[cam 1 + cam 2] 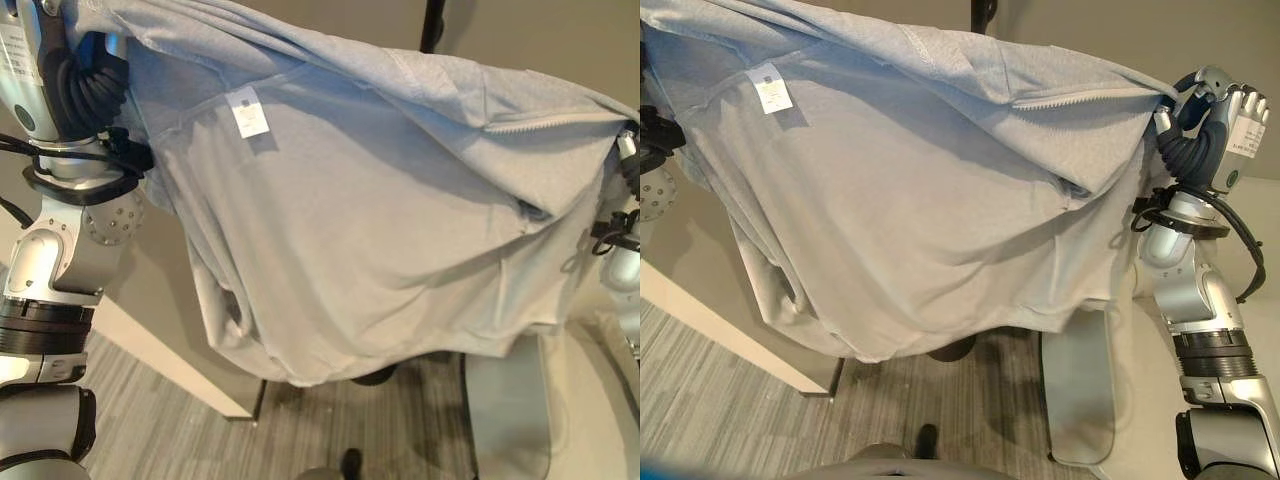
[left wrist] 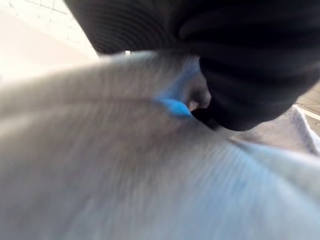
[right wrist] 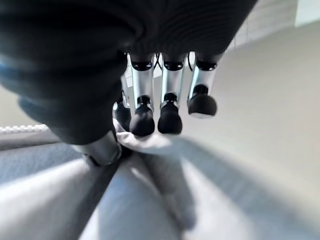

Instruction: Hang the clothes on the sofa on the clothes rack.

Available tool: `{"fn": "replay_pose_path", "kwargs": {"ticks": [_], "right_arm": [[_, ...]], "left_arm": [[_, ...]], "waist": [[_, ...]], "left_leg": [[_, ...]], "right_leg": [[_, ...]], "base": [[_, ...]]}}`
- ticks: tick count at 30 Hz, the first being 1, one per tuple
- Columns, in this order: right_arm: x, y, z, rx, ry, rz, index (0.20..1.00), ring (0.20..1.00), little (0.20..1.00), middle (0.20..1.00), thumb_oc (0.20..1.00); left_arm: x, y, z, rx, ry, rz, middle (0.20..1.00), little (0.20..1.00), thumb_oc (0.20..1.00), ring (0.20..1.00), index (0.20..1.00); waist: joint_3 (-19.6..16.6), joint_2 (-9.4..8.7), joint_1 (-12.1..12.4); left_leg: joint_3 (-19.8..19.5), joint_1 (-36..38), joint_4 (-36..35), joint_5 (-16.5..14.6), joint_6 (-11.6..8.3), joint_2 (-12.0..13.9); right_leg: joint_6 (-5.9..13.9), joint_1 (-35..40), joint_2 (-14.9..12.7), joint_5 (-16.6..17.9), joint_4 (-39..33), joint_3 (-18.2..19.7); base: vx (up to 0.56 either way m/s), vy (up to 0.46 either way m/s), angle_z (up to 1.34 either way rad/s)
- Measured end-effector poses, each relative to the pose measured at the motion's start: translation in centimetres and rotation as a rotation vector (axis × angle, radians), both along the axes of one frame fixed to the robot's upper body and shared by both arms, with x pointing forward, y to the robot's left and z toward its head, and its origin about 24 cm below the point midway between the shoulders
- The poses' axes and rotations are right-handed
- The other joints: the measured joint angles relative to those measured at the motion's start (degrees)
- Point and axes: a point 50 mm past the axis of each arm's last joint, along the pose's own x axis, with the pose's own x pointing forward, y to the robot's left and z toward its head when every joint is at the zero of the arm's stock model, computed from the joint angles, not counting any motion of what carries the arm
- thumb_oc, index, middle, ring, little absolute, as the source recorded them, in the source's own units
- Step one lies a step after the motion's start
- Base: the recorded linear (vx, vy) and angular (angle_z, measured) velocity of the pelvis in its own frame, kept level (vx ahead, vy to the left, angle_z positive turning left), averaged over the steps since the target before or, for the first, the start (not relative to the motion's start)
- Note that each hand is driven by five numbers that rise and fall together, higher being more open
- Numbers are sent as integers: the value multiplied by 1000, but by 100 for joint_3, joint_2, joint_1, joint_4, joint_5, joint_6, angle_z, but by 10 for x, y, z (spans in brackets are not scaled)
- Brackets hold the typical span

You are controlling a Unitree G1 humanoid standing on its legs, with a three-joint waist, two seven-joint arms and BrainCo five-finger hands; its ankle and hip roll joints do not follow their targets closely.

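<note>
Background: a plain beige wall above a grey wood-grain floor. A dark pole rises behind the top edge of the garment; its upper part is cut off, so whether it belongs to the clothes rack cannot be told. A dark round base rests on the floor just below the garment's lower hem. A white panel edge runs diagonally along the floor below the garment's left side, and a pale grey flat piece stands on the floor below the garment's right side.

Task item: a light grey zip sweatshirt is held up in the air, spread wide between the two arms, inside facing the head camera. A white label sits near the sweatshirt's upper left. The zip runs along the sweatshirt's upper right edge. The lower hem hangs free, clear of the floor.

Right hand: at the sweatshirt's upper right corner. In the right wrist view the fingers are curled down against the thumb, with a fold of the grey cloth pinched between them.

Left hand: at the sweatshirt's upper left corner. The left wrist view shows its dark cover pressed against the cloth; the fingers are buried in the fabric, so their state cannot be told
</note>
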Motion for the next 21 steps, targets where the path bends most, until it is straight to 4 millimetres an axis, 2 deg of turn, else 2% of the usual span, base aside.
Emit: {"fn": "replay_pose_path", "kwargs": {"ticks": [1, 3, 6, 7, 8, 9, 10, 11, 12, 13, 14, 16, 18, 20, 21], "right_arm": [[0, -1, -2, 2, 10, -5, 200, 200, 200, 200, 200], [-2, -1, -6, 0, 22, -4, 200, 200, 200, 200, 200], [-6, -6, -15, 1, 49, -18, 200, 200, 200, 200, 200], [-7, -8, -17, -3, 56, -23, 200, 200, 200, 200, 200], [-7, -9, -20, 1, 65, -22, 200, 200, 200, 200, 200], [-8, -10, -18, -11, 62, -23, 200, 200, 200, 200, 200], [-8, -11, -16, -24, 62, -26, 200, 200, 200, 200, 200], [-9, -13, -14, -36, 62, -33, 200, 200, 200, 200, 200], [-11, -18, -8, -61, 57, -53, 200, 200, 200, 200, 200], [-11, -21, -8, -64, 59, -64, 200, 200, 200, 200, 200], [-10, -24, -9, -66, 73, -75, 200, 200, 200, 200, 200], [-7, -31, -14, -76, 123, -94, 200, 200, 200, 200, 200], [0, -36, -25, -109, 222, -107, 200, 200, 200, 200, 200], [2, -35, -26, -110, 243, -98, 200, 200, 200, 200, 200], [4, -34, -24, -109, 246, -91, 200, 200, 200, 200, 200]], "left_arm": [[0, 2, -10, 7, 39, 8, 200, 200, 200, 200, 200], [-3, 6, -20, 38, 83, 44, 200, 200, 200, 200, 200], [-5, 9, -34, 52, 140, 59, 200, 200, 200, 200, 200], [-4, 8, -37, 25, 136, 40, 200, 200, 200, 200, 200], [-3, 5, -40, 25, 145, 27, 200, 200, 200, 200, 200], [-2, 5, -42, 14, 148, 22, 200, 200, 200, 200, 200], [6, 2, -48, -32, 166, 2, 200, 200, 200, 200, 200], [8, -1, -51, -25, 180, -5, 200, 200, 200, 200, 200], [9, -2, -53, -29, 190, -13, 200, 200, 200, 200, 200], [11, -4, -58, -44, 203, -22, 200, 200, 200, 200, 200], [10, -8, -58, -42, 203, -38, 200, 200, 200, 200, 200], [14, -11, -55, -34, 211, -48, 200, 200, 200, 200, 200], [30, -19, -52, -13, 247, -62, 200, 200, 200, 200, 200], [34, -20, -49, -13, 258, -60, 200, 200, 200, 200, 200], [35, -20, -48, -29, 269, -70, 200, 200, 200, 200, 200]], "waist": [[-24, 42, -14], [-53, 13, -87], [-243, -154, -114], [-265, -128, -83], [-250, -42, -159], [-257, -67, -241], [-227, -10, -348], [-235, -89, -504], [-273, -220, -548], [-332, -195, -517], [-486, -228, -480], [-588, -123, -452], [-677, -174, -465], [-712, -188, -465], [-705, -210, -471]], "left_leg": [[2, 173, -70, -88, -24, 4], [1, 343, -177, -80, -49, 17], [-71, 409, -258, -154, -81, -29], [-181, 430, -313, -160, -16, 40], [-306, 447, -367, -137, -52, 109], [-371, 440, -379, -126, -15, 145], [-492, 388, -380, -155, -23, 232], [-583, 419, -405, -164, -51, 163], [-666, 595, -511, -161, -49, 29], [-690, 738, -593, -163, -82, 30], [-715, 767, -554, -291, -289, 47], [-880, 926, -625, -415, -466, 322], [-1006, 957, -634, -533, -656, 530], [-996, 953, -612, -592, -751, 683], [-992, 951, -558, -630, -873, 744]], "right_leg": [[25, -63, -4, -22, -43, -126], [75, -38, 98, -59, -304, -101], [43, -218, 490, -50, -849, -101], [1, -432, 753, -164, -773, -33], [-79, -511, 1038, -111, -1130, 98], [-279, -892, 1302, 106, -1270, 125], [-242, -1310, 1587, 421, -1376, 334], [-232, -1479, 1521, 502, -1578, 368], [-299, -1500, 1327, 597, -1529, 311], [-343, -1514, 1317, 631, -1335, 216], [-365, -1482, 1310, 900, -1428, 152], [-361, -1181, 1433, 1022, -1796, -153], [-484, -911, 1608, 1115, -2146, -225], [-527, -884, 1733, 1145, -2227, -246], [-561, -832, 1794, 1275, -2341, -251]], "base": [[136, 141, -13], [145, 85, 1], [173, 27, 4], [130, 7, 19], [129, 11, 19], [167, 0, 55], [193, -65, 67], [195, -69, 88], [209, -110, 67], [233, -100, 42], [286, -139, 27], [175, -119, 33], [91, -81, 36], [79, -61, 12], [147, -101, -1]]}}
